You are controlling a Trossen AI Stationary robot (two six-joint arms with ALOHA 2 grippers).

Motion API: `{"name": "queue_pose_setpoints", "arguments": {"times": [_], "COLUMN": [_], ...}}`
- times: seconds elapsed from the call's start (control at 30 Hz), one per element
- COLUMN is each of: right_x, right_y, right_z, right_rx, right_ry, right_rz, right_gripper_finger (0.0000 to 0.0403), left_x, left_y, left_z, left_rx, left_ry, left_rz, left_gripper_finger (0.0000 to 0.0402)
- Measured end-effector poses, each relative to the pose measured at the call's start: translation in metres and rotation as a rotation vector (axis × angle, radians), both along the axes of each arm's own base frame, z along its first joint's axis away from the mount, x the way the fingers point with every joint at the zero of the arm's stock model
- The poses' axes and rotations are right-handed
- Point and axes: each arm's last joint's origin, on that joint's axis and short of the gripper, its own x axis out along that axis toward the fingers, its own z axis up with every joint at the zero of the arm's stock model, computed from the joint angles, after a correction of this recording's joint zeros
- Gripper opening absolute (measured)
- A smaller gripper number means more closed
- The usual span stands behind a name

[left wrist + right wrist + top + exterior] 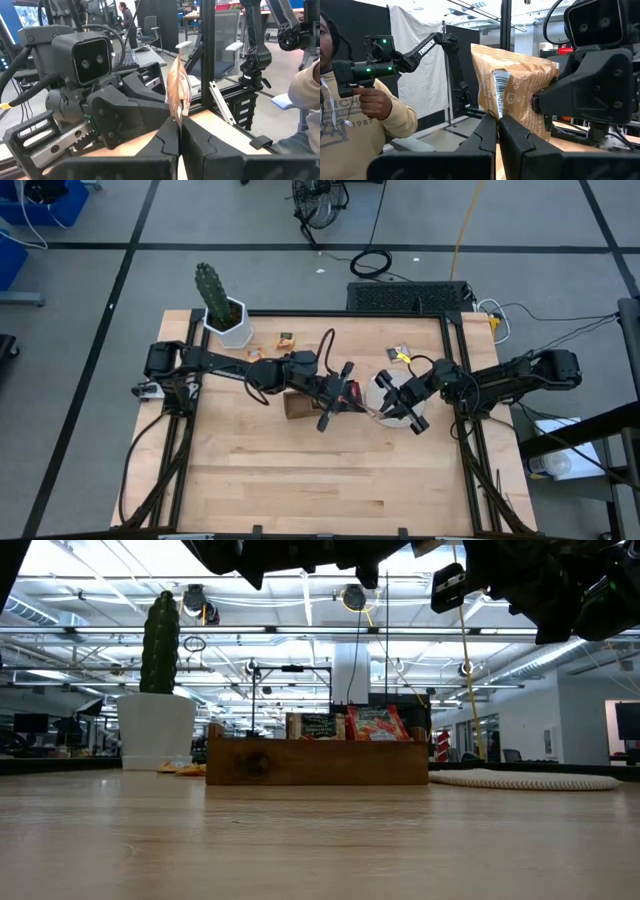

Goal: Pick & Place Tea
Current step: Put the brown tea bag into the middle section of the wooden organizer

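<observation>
A tan tea sachet (517, 85) with a barcode hangs in the air between my two grippers, over the gap between the wooden tray (297, 406) and the round whitish disc (392, 385). My left gripper (350, 398) reaches in from the table's left and is shut on it. My right gripper (388, 404) comes from the right and is also shut on it. The left wrist view shows the sachet (178, 90) edge-on. A red sachet (376, 724) and a dark one (317, 726) stand in the tray (317, 762). My left gripper pinches the tan sachet between its two fingers at one edge (536, 102), the fingers about level and coming from the table's left. The sachet stands on edge, lifted clear of the table. My right gripper pinches the sachet's opposite edge by the barcode (498, 111) between its two fingers. It comes from the table's right, slanting slightly upward. The sachet stands up beyond the fingertips, clear of tray and disc.
A cactus in a white pot (228, 320) stands at the table's far left. Loose sachets lie near the far edge (285, 340) (257, 353) (400, 353). A person in a light sweatshirt (350, 115) is at the table's near side. The near half of the table is bare wood.
</observation>
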Motion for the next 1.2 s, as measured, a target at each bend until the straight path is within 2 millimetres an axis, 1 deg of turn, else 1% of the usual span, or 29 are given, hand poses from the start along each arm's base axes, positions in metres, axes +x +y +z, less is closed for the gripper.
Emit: {"name": "queue_pose_setpoints", "arguments": {"times": [0.1, 0.17, 0.3, 0.37, 0.43, 0.53, 0.6, 0.67, 0.73, 0.8, 0.87, 0.9, 0.97, 1.07, 1.2], "right_x": [0.000, 0.001, 0.003, 0.003, 0.004, 0.005, 0.005, 0.005, 0.005, 0.005, 0.004, 0.004, 0.004, 0.004, 0.004], "right_y": [0.000, -0.001, -0.004, -0.003, -0.005, -0.010, -0.011, -0.014, -0.016, -0.017, -0.019, -0.019, -0.019, -0.021, -0.023], "right_z": [-0.001, -0.002, -0.003, -0.009, -0.012, -0.014, -0.015, -0.015, -0.015, -0.015, -0.015, -0.015, -0.016, -0.017, -0.020], "right_rx": [0.003, 0.015, 0.051, 0.056, 0.057, 0.069, 0.074, 0.076, 0.074, 0.066, 0.058, 0.054, 0.048, 0.039, 0.019], "right_ry": [0.012, 0.025, 0.060, 0.106, 0.143, 0.161, 0.176, 0.183, 0.179, 0.182, 0.178, 0.176, 0.181, 0.192, 0.213], "right_rz": [-0.007, -0.021, -0.108, -0.124, -0.162, -0.245, -0.263, -0.293, -0.308, -0.309, -0.318, -0.320, -0.327, -0.332, -0.348], "right_gripper_finger": [0.0000, 0.0000, 0.0009, 0.0015, 0.0020, 0.0022, 0.0020, 0.0017, 0.0014, 0.0011, 0.0009, 0.0008, 0.0007, 0.0006, 0.0006], "left_x": [-0.004, -0.011, -0.032, -0.047, -0.060, -0.078, -0.087, -0.091, -0.093, -0.089, -0.086, -0.081, -0.069, -0.048, -0.023], "left_y": [0.000, 0.001, 0.000, -0.001, -0.002, -0.001, 0.000, 0.001, 0.004, 0.005, 0.009, 0.009, 0.011, 0.009, -0.002], "left_z": [0.003, 0.010, 0.028, 0.034, 0.045, 0.046, 0.044, 0.044, 0.039, 0.029, 0.022, 0.021, 0.025, 0.023, 0.012], "left_rx": [0.004, 0.015, 0.080, 0.127, 0.163, 0.172, 0.167, 0.127, 0.102, 0.101, 0.106, 0.109, 0.126, 0.177, 0.255], "left_ry": [0.036, 0.074, 0.174, 0.256, 0.293, 0.416, 0.493, 0.529, 0.590, 0.659, 0.780, 0.829, 0.896, 1.027, 1.177], "left_rz": [0.008, 0.044, 0.189, 0.272, 0.369, 0.523, 0.590, 0.620, 0.619, 0.606, 0.625, 0.644, 0.677, 0.680, 0.643], "left_gripper_finger": [0.0008, 0.0005, 0.0004, 0.0004, 0.0003, 0.0003, 0.0003, 0.0002, 0.0002, 0.0002, 0.0001, 0.0001, 0.0001, 0.0001, 0.0001]}}
